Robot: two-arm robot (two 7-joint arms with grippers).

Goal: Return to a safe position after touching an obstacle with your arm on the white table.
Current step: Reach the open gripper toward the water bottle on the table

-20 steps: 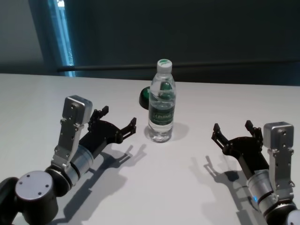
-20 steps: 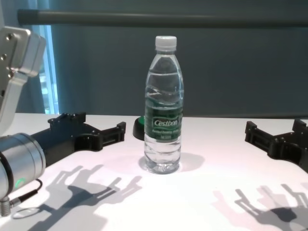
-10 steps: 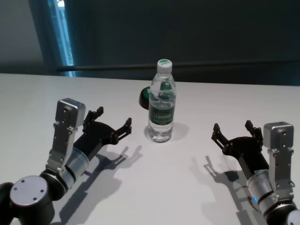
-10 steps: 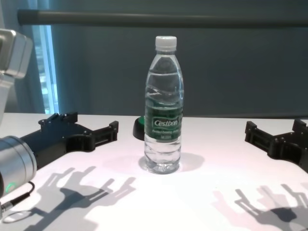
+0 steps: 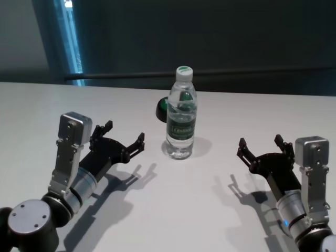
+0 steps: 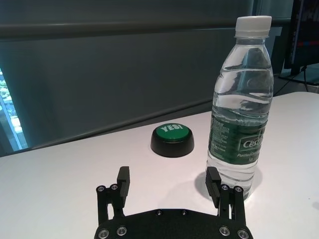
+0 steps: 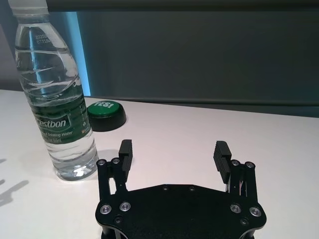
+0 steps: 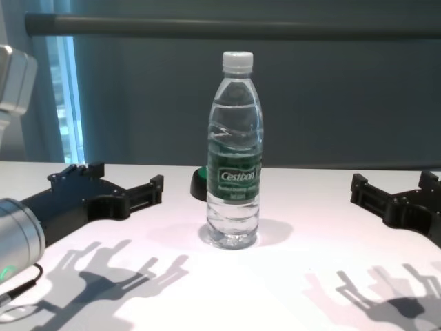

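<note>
Your clear, white-capped, green-labelled bottle [image 5: 181, 113] upright on the white surface [image 5: 199, 210], both claws spread empty: left claw [image 5: 123, 138], right claw [image 5: 259, 146].

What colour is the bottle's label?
Dark green with white "Cestbon" lettering on the bottle; the chest view shows it best.

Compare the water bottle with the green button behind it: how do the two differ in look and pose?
The water bottle stands tall, narrow and upright; the green button sits low and squat. The bottle is clear with a white cap; the button is opaque, its black base topped green with "YES!". The bottle stands nearer the robot, the button behind it. Both carry green and rest on the white table.
</note>
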